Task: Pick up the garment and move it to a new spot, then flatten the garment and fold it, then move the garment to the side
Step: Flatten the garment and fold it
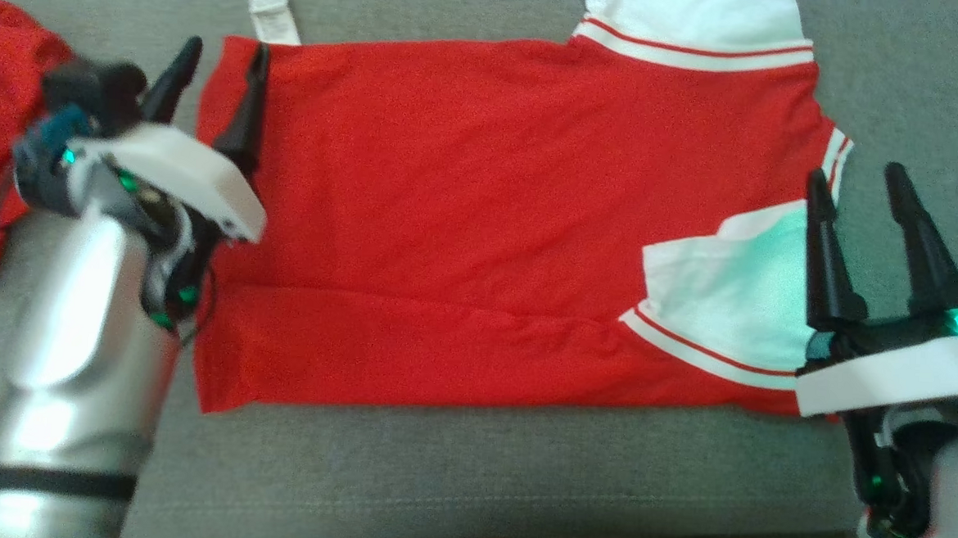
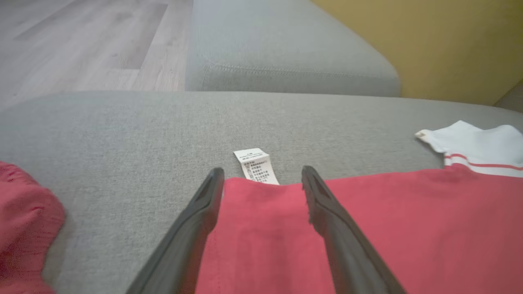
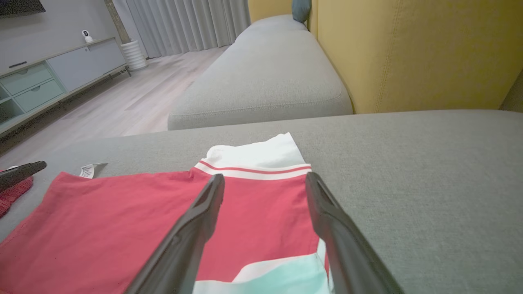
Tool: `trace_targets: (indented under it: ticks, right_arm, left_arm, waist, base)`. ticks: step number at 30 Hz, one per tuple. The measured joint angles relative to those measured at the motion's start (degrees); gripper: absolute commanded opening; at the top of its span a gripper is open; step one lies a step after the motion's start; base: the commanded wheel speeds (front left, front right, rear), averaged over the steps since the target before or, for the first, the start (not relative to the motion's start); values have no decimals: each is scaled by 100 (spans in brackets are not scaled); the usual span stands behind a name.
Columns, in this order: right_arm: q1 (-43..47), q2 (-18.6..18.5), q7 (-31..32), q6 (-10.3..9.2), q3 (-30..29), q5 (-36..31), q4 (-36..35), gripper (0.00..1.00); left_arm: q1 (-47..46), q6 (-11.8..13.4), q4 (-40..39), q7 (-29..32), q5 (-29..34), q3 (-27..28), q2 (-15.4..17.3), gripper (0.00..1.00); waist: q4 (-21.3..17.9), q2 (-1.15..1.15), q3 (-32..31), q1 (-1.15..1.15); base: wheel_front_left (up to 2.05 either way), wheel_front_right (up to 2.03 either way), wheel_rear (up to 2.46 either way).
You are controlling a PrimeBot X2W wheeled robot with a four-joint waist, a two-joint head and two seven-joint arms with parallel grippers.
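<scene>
Red garment (image 1: pixel 481 220): flat on grey cushion (image 1: pixel 469 465).
Left gripper (image 1: pixel 227 45): spread wide astride left hem, perhaps touching.
Right gripper (image 1: pixel 855 172): spread wide by right sleeve.

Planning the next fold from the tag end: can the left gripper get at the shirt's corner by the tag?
Probably yes. The left gripper has its jaws open, straddling that corner of the shirt beside the tag; nothing lies in between.

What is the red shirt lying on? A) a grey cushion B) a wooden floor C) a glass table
A: the shirt is spread flat on the grey fabric cushion.
</scene>
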Motion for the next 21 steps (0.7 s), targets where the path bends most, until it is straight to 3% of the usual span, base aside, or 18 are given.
trace_targets:
  ticks: [7, 11, 12, 13, 14, 21]
  right_arm:
    - [-127, -1, -114, 0, 158, 57, 267, 100]
    - [-126, -1, -174, 0, 151, 112, 357, 100]
    - [-126, -1, -194, 0, 138, 113, 382, 100]
    - [-127, 0, -200, 0, 127, 118, 404, 100]
    - [-127, 0, -201, 0, 113, 125, 424, 100]
    - [-581, -92, -144, 0, -63, 186, 778, 100]
  left_arm:
    - [-933, -285, 1717, 335, -232, 134, 154, 100]
    - [-1232, -409, 2180, 466, -281, 112, 202, 98]
    - [-1306, -437, 2258, 500, -289, 99, 202, 44]
    - [-1369, -455, 2332, 511, -289, 80, 205, 4]
    - [-1400, -475, 2374, 506, -289, 55, 212, 0]
    - [-1450, -481, 2506, 142, -221, -119, 178, 0]
  waist:
    - [-343, 0, 250, 0]
    - [-413, 0, 302, -1]
    - [-413, 0, 303, -1]
    - [-409, 0, 305, -1]
    - [-401, 0, 306, -1]
    - [-306, 0, 292, -1]
  base:
    - [0, 0, 0]
    - [0, 0, 0]
    - [0, 0, 0]
    - [0, 0, 0]
    - [0, 0, 0]
    - [0, 0, 0]
